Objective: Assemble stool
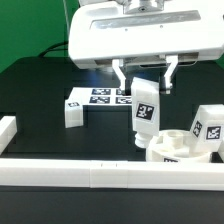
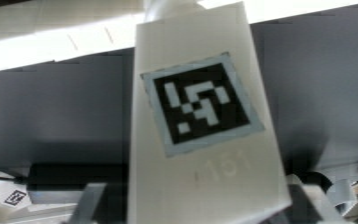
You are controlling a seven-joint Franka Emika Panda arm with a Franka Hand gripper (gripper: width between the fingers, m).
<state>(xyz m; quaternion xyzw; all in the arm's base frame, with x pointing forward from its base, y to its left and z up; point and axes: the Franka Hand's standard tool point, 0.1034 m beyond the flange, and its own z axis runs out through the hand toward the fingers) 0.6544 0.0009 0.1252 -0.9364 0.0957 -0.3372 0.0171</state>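
Note:
My gripper (image 1: 144, 80) is shut on a white leg block (image 1: 146, 112) with a black-and-white tag and holds it upright above the table, just beside the round white seat (image 1: 176, 149), which lies low at the exterior view's right by the front rail. In the wrist view the held leg (image 2: 197, 110) fills the middle, its tag facing the camera, with a finger (image 2: 105, 198) on each side of its base. Another leg block (image 1: 211, 125) stands on or behind the seat. A third leg block (image 1: 73, 108) lies on the table at the left.
The marker board (image 1: 106, 97) lies flat behind the held leg. A long white border rail (image 1: 100, 176) runs along the front edge and a short one (image 1: 8, 132) along the left. The table top is black.

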